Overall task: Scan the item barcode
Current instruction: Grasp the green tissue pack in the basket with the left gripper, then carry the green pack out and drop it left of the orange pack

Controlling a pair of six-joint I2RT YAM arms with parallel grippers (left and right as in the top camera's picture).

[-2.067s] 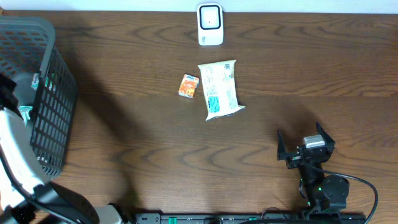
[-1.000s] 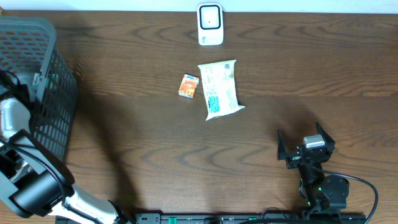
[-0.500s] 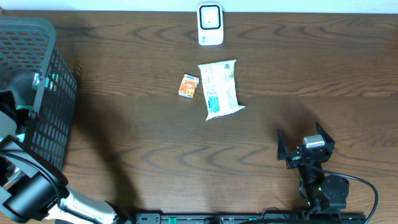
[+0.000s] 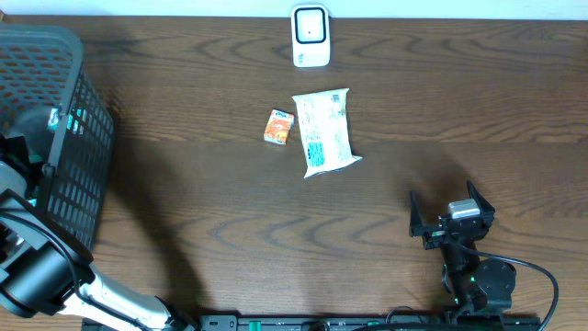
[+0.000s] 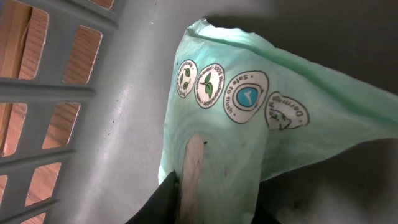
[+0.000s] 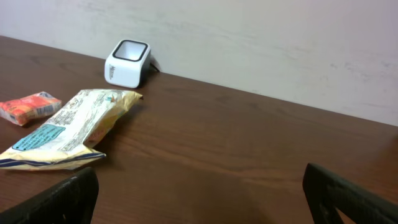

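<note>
Mint-green pouch (image 5: 242, 137), printed with round seals, lies crumpled against the grey basket (image 5: 118, 130) wall. White scanner (image 4: 310, 36) stands at the table's (image 4: 230, 221) far edge, dark window upward.

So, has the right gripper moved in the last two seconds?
No. The right gripper holds the same spot relative to the scanner.
</note>
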